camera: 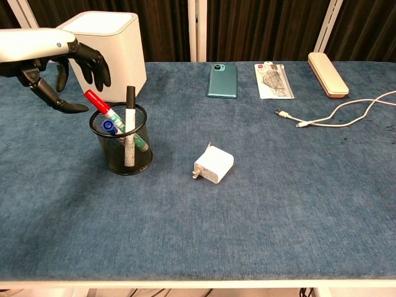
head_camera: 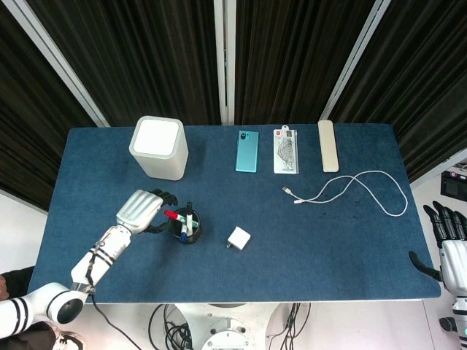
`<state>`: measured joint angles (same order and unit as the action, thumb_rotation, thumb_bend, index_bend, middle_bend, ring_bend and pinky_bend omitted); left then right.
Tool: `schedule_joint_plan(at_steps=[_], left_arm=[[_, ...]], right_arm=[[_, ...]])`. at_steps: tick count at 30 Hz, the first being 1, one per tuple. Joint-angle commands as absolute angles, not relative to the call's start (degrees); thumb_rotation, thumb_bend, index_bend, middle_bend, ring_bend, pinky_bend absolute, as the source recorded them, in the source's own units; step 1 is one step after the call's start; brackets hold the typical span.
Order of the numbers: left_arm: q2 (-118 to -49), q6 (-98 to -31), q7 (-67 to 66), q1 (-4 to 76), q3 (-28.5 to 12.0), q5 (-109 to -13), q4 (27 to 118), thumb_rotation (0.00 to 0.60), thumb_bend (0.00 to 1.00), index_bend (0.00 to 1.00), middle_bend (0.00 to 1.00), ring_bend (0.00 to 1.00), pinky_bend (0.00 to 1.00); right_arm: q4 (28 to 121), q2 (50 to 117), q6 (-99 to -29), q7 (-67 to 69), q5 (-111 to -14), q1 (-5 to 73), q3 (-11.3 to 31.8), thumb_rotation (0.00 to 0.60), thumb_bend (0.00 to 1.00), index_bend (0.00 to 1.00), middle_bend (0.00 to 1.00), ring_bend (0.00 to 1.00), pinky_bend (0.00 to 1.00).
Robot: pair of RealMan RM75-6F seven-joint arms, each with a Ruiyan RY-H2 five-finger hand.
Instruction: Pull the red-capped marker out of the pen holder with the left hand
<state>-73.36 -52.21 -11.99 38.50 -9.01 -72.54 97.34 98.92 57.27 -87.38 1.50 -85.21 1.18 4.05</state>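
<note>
A black mesh pen holder (camera: 122,147) (head_camera: 185,227) stands on the blue table, left of centre. Out of it leans the red-capped marker (camera: 97,102) (head_camera: 173,215), tilted up and to the left, beside a black-capped marker (camera: 130,106) and a blue one. My left hand (camera: 52,62) (head_camera: 141,208) hovers just left of and above the red cap, fingers spread and curved, holding nothing; its fingertips (camera: 99,68) hang close above the cap without touching. My right hand (head_camera: 448,240) rests off the table's right edge, fingers spread.
A white box-shaped container (camera: 105,46) stands right behind the left hand. A white charger (camera: 213,164) lies right of the holder. A teal phone (camera: 222,80), a printed pouch (camera: 273,80), a beige case (camera: 327,74) and a white cable (camera: 337,112) lie farther right.
</note>
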Motion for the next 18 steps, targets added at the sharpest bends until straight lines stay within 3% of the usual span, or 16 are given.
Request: schedule_joint_plan(at_steps=[1,18], left_arm=[[-73.9,-52.5,-12.2,38.7,-8.8,-72.4,96.8,0.600,0.27,0.39,0.41,0.37,0.60],[-75.9,-52.7,-13.1,40.4,-8.0,-72.1,94.0,0.600,0.31,0.46,0.49,0.46,0.62]], right_arm=[[98.8,57.3,-87.2,1.7,-85.1,1.2,4.1,0.600,0.18,0.00,0.00,0.00,0.00],[98.1,57.2,-85.8,2.2,-83.5,1.5,4.4,0.600,0.19,0.00,0.00,0.00,0.00]])
